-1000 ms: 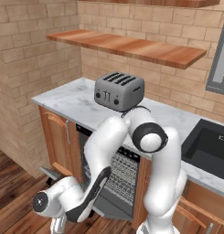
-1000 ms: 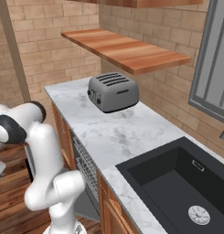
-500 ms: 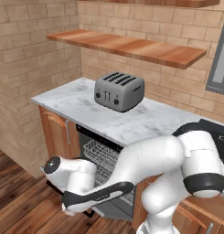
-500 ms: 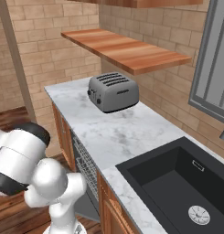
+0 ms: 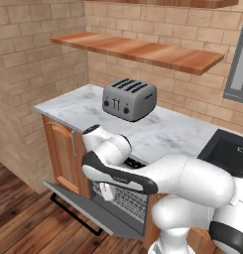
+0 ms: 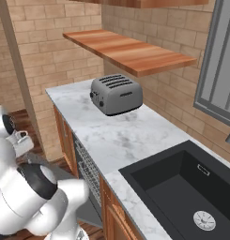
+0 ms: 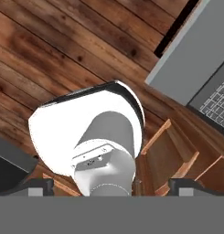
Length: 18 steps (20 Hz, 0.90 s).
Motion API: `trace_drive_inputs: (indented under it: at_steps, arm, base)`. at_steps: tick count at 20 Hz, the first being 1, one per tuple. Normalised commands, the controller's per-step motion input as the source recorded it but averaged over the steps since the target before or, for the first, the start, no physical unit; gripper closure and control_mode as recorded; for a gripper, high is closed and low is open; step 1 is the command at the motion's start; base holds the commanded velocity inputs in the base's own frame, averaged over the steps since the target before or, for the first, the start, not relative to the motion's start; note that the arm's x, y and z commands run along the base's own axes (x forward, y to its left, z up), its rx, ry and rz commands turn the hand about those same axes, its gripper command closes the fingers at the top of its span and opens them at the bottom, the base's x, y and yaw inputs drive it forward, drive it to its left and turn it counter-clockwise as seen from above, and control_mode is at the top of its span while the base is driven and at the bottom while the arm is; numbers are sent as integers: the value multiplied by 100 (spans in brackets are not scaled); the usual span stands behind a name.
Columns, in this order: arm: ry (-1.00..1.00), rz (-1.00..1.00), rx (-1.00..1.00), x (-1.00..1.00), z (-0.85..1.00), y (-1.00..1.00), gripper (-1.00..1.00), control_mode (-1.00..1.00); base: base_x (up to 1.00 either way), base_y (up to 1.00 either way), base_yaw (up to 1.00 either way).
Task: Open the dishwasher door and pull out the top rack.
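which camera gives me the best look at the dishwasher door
The left base view: the dishwasher door hangs open, its inner face and black bar handle visible. The hand view catches a grey corner; the right base view shows a grey sliver past the arm.

The white arm (image 5: 143,173) is folded way over on itself, elbow sticking out low to the right in the left base view. In the hand view the gripper (image 7: 106,188) has its fingertips (image 7: 38,187) spread wide apart with nothing between them.
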Motion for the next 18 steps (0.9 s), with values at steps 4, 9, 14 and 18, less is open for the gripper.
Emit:
trace_drive_inputs:
  at_steps: [4, 9, 14, 18]
  arm:
    - [45, 1, -46, 47, 2, -18, -100, -100]
    - [28, 9, -47, 44, -1, -29, -100, -100]
    - [27, 18, -40, 48, -2, -20, -100, -100]
    - [41, 24, -36, 17, -48, -5, -100, -100]
  base:
    - [0, 0, 0]
    - [0, 0, 0]
    - [0, 0, 0]
    - [0, 0, 0]
